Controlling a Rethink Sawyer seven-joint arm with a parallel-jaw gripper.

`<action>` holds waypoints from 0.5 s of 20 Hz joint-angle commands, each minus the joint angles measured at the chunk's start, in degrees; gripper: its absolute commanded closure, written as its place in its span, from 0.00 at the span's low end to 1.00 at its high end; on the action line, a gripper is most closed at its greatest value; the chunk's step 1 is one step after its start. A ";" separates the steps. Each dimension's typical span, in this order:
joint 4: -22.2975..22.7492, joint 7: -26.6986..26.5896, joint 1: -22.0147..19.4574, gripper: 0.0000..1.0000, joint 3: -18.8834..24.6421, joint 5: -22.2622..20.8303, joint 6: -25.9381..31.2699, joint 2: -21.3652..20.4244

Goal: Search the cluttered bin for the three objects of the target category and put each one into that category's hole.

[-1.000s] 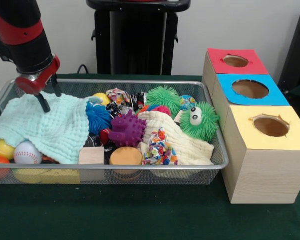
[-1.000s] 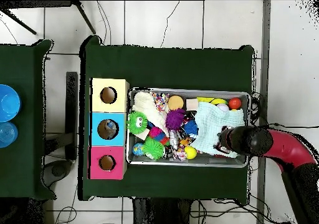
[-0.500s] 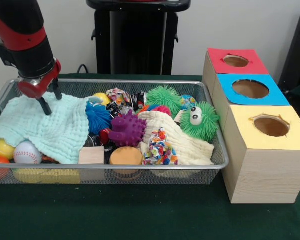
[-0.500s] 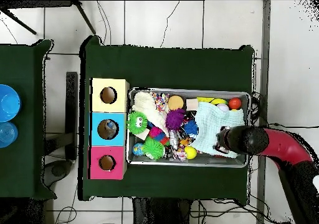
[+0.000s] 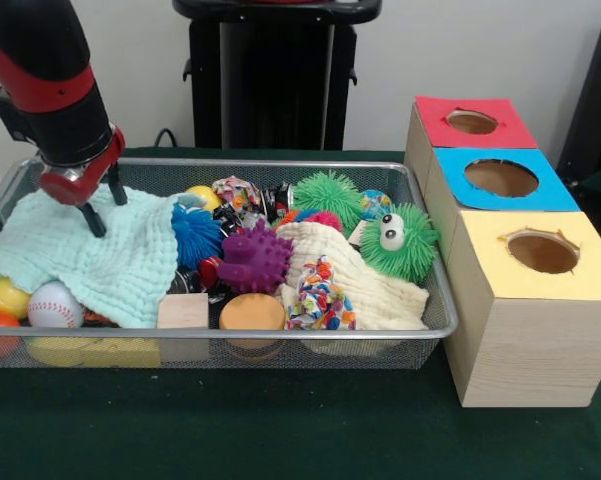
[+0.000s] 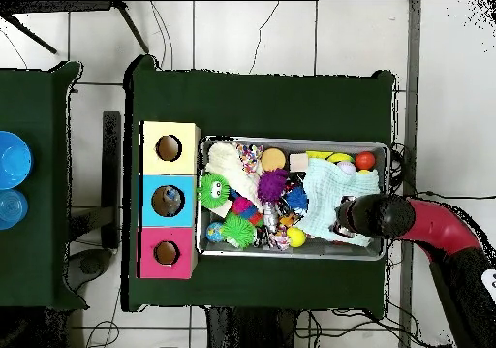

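The wire bin [image 5: 420, 300] sits on the green table, just beside three wooden boxes with holes, topped red [image 5: 473, 122], blue [image 5: 501, 178] and yellow [image 5: 542, 253]. Over the bin's end away from the boxes, the gripper [image 5: 104, 202] hovers with fingers parted, empty, tips at the mint cloth [image 5: 100, 250]. No writing is legible

The wire mesh bin [image 5: 420, 330] is packed edge to edge, leaving no bare floor to reach. The pale green waffle cloth [image 5: 90, 250] buries its left half, and the cream knitted cloth [image 5: 365, 285] covers toys on the right. The purple spiky ball [image 5: 253, 258] and green fuzzy googly-eyed ball [image 5: 400, 243] stand tallest. Above the red [image 5: 472, 122], blue [image 5: 501, 178] and yellow [image 5: 543, 253] box holes the way is open. The dark green surface [image 5: 230, 430] in front lies free.
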 commanded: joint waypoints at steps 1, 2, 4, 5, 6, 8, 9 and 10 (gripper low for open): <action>-5.32 1.34 1.31 0.00 -3.73 -5.41 -1.75 5.10; -5.35 1.43 1.41 0.00 -3.90 -5.55 -1.95 5.34; -5.29 1.57 1.77 0.00 -4.30 -6.08 -2.21 5.29; -5.30 1.54 1.86 0.00 -4.48 -6.29 -2.30 5.26; -5.21 1.70 1.89 0.00 -4.59 -6.19 -2.38 5.33; -5.19 1.79 2.06 0.00 -4.80 -6.23 -2.59 5.41; -5.18 1.68 2.14 1.00 -4.96 -6.16 -2.68 5.40; -5.16 1.62 2.05 1.00 -4.90 -6.03 -2.61 5.44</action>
